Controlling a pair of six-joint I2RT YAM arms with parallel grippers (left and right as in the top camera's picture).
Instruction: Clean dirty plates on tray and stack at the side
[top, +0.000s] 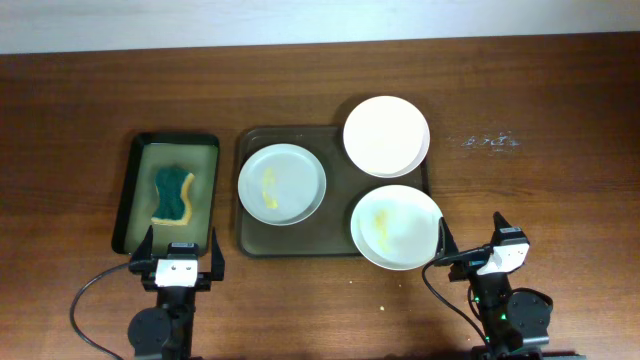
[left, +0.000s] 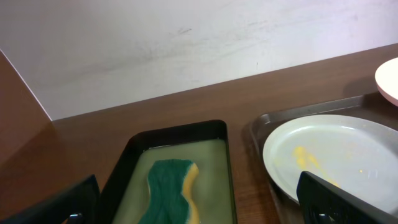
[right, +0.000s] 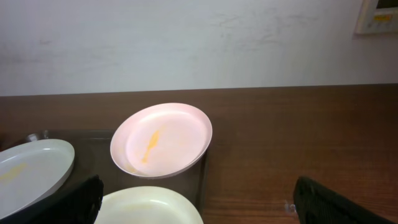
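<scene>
Three white plates lie on the dark olive-grey tray (top: 335, 228). The left plate (top: 282, 184) has a yellow smear. The far right plate (top: 386, 135) overhangs the tray's back right corner and shows a yellow streak in the right wrist view (right: 161, 140). The near right plate (top: 396, 227) has a faint yellow smear and overhangs the front rim. My left gripper (top: 178, 258) is open and empty, near the small tray's front edge. My right gripper (top: 470, 238) is open and empty, just right of the near plate.
A smaller black-rimmed tray (top: 135, 190) with a greenish inside stands left of the big tray and holds a green and yellow sponge (top: 173, 196). A small clear scrap (top: 490, 142) lies on the brown table at the right. A white wall runs behind the table.
</scene>
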